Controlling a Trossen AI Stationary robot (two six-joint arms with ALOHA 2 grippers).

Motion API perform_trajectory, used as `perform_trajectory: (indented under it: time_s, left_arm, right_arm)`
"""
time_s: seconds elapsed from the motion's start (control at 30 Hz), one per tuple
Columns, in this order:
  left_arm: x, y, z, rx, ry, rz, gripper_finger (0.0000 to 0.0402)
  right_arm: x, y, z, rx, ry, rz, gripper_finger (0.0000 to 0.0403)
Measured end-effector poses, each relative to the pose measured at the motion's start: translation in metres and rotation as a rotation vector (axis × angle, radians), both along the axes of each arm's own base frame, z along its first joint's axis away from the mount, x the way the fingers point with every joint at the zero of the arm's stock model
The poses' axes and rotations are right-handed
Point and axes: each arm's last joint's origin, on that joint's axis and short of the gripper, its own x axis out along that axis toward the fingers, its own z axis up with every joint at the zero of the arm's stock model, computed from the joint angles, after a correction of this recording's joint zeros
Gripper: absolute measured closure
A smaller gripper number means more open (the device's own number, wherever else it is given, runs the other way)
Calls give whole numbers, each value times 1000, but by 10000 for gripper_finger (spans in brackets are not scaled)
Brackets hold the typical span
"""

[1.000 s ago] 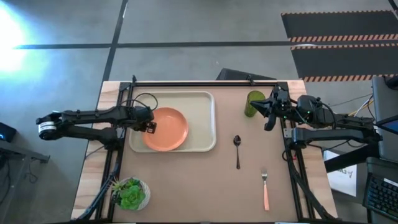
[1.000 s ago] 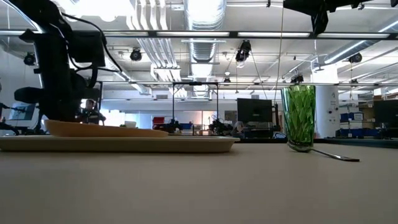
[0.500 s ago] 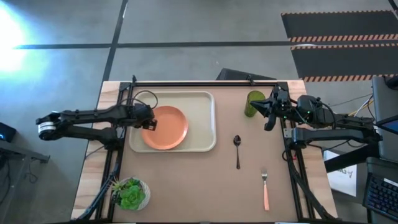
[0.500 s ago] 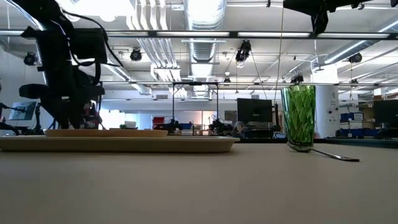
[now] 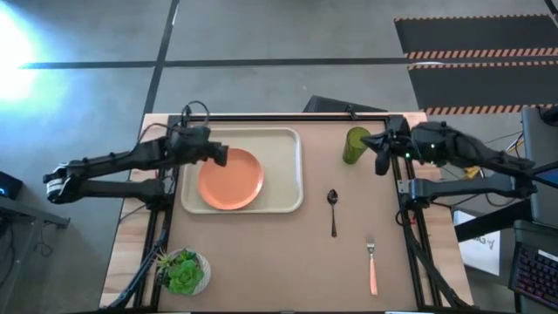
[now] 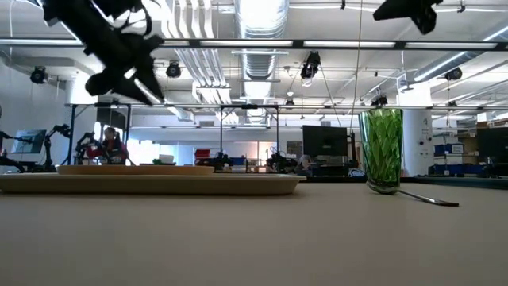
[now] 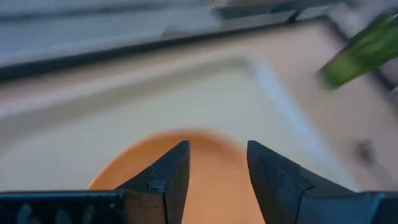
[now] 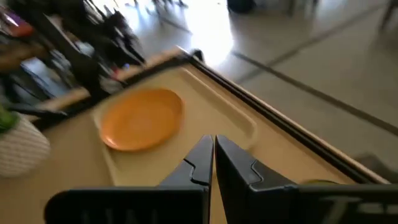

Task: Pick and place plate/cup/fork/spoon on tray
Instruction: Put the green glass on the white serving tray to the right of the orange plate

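Observation:
The orange plate (image 5: 232, 179) lies flat on the cream tray (image 5: 283, 144) at the table's far left. My left gripper (image 7: 217, 167) hangs open above the plate's far-left rim, clear of it; the low view shows this gripper (image 6: 127, 75) raised well above the tray (image 6: 159, 183). The green cup (image 5: 356, 145) stands at the far right. My right gripper (image 5: 381, 161) hovers shut just right of the cup. The dark spoon (image 5: 332, 209) lies in front of the cup. The pink-handled fork (image 5: 372, 267) lies near the front right.
A white bowl of green leaves (image 5: 183, 272) sits at the near left corner. A black frame rail (image 5: 288, 116) runs along the table's far edge. The tray's right half beside the plate is bare, as is the brown table top (image 5: 261, 262) between the plant and the fork.
My left gripper has let go of the plate's left rim, which was held tilted up and has dropped flat onto the tray. The gripper has then risen and moved toward the table's far side. My right arm has shifted slightly beside the cup.

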Motion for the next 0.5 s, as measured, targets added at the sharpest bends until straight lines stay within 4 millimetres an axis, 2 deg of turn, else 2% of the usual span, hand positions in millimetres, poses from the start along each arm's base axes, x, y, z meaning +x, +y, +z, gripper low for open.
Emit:
perform_trajectory:
  time_s: [0.1,0.2,0.37,0.5]
  left_arm:
    - [-1,0,11,71,-81,-24,260]
    - [-5,-2,11,74,-84,-25,260]
    - [-7,-3,4,64,-74,-24,260]
    - [-7,-3,3,57,-76,-32,260]
  right_arm:
    - [7,-3,18,9,155,-59,394]
    - [7,-6,33,33,292,-170,394]
    - [14,-12,45,83,497,-249,391]
    - [23,-21,49,108,573,-291,366]
